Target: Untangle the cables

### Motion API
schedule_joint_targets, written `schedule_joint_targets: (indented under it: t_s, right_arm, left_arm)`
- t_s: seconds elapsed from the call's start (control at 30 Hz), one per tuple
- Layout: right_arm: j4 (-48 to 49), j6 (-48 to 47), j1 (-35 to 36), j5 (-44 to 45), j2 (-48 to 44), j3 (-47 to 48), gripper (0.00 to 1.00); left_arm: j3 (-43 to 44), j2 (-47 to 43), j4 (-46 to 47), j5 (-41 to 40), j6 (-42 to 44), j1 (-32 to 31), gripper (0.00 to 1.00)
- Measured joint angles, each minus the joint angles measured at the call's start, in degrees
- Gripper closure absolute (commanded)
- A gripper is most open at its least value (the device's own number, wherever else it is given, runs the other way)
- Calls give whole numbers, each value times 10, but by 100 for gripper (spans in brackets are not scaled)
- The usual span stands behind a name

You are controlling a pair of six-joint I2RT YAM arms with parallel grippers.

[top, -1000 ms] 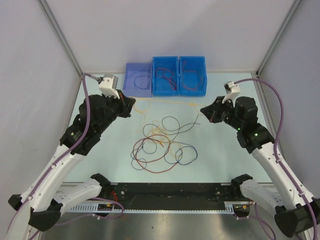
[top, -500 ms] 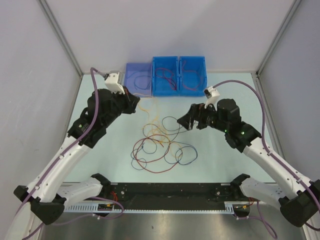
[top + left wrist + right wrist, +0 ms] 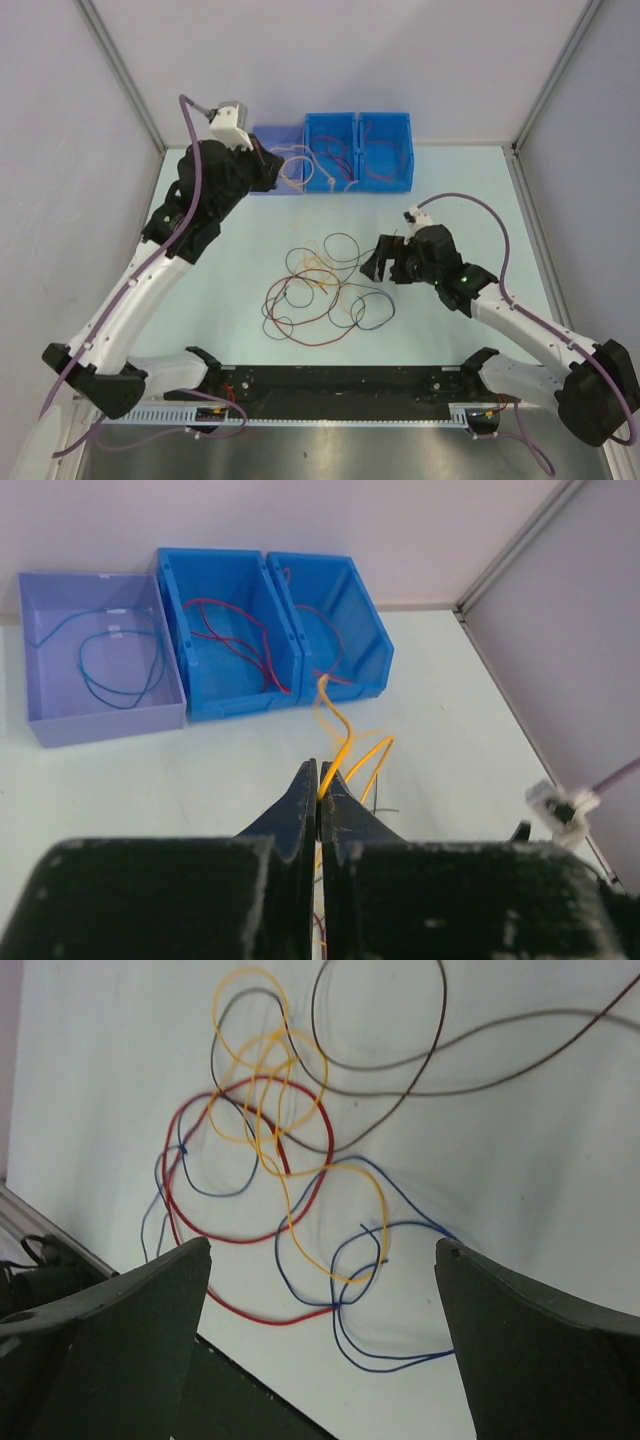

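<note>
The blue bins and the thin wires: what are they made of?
The blue bins look like moulded plastic, smooth and slightly glossy: uniform colour, stiff rims. The wires seem plastic-coated, probably over metal: thin, plain bright colours, holding loose springy loops. Their cores are not visible.

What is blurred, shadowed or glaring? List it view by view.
Top external: even, soft light, no glare on the table, the cables thin but sharp. Left wrist: the left gripper, pinching a yellow cable, looms dark and soft-edged; the bins behind are crisp. Right wrist: the right gripper is out of focus; the cables cast soft grey shadows.
</note>
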Motion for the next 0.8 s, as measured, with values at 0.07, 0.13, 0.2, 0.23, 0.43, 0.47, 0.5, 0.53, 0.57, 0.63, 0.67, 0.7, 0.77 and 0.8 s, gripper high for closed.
schedule_joint_targets:
  t_s: [0.07, 0.13, 0.2, 0.23, 0.43, 0.47, 0.5, 0.53, 0.57, 0.63, 0.67, 0.7, 0.77, 0.8]
  right_arm:
    - [8, 7, 16, 0, 5, -26, 2]
    - [21, 10, 24, 2, 6, -41, 2]
    - [36, 10, 25, 11, 6, -54, 2]
    - [46, 10, 25, 18, 6, -61, 0]
    - [89, 25, 19, 82, -7, -125, 0]
    - [99, 33, 12, 89, -14, -143, 0]
    - [104, 38, 6, 94, -21, -154, 0]
    - [118, 47, -3, 99, -33, -172, 0]
    - [124, 52, -10, 102, -44, -184, 1]
    - [143, 67, -34, 100, -70, -211, 1]
    - [151, 76, -48, 98, -82, -223, 1]
    - [160, 85, -64, 96, -95, -234, 1]
    - [178, 104, -99, 86, -122, -258, 0]
    - [186, 112, -115, 82, -136, -271, 0]
  left_arm:
    - [24, 24, 5, -2, 0, 7, 100]
    - [40, 43, 9, -2, 0, 12, 100]
    - [54, 63, 14, 0, -1, 16, 100]
    - [64, 76, 18, 5, -1, 18, 100]
    - [126, 155, 45, 30, -9, 23, 100]
    - [143, 174, 53, 36, -12, 23, 100]
    - [154, 188, 60, 41, -15, 23, 100]
    - [167, 206, 67, 49, -18, 23, 100]
    - [183, 224, 76, 59, -22, 24, 100]
    - [209, 261, 102, 79, -31, 24, 100]
    - [220, 278, 113, 89, -38, 24, 100]
    - [232, 296, 124, 97, -43, 24, 100]
    - [256, 333, 142, 113, -56, 24, 100]
    - [271, 352, 151, 120, -62, 24, 100]
